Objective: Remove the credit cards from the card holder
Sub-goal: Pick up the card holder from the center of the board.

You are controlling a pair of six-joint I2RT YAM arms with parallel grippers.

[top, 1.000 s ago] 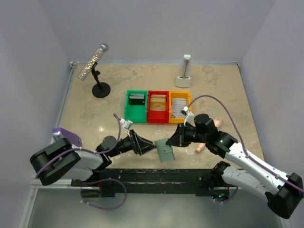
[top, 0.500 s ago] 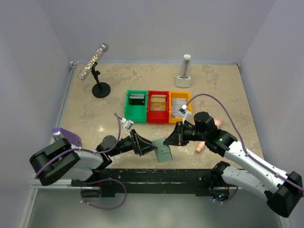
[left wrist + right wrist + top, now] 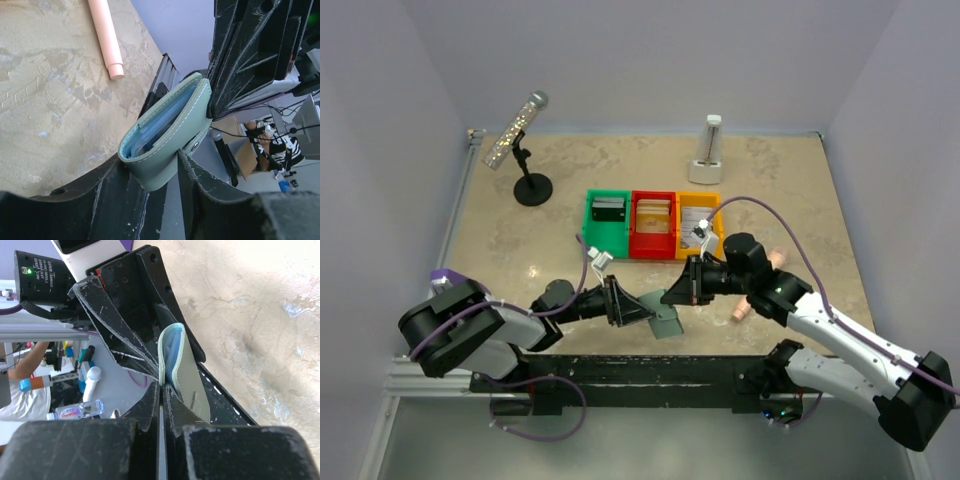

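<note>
The card holder, pale grey-green with bluish clear pockets, hangs above the table top between both grippers. My left gripper has the folded end between its fingers, and both fingers touch it. My right gripper is shut on the thin edge of one panel, the fingertips pressed together. Bluish layers show inside the fold; I cannot tell whether cards are among them. Credit cards lie in the bins: a dark one, a tan one, a whitish one.
The green, red and yellow bins stand in a row mid-table. A microphone on a stand is at the back left, a white upright object at the back. A pink cylinder lies under the right arm.
My left gripper has slid right onto the card holder's fold and narrowed around it. The right gripper has carried the card holder slightly left and stayed shut.
</note>
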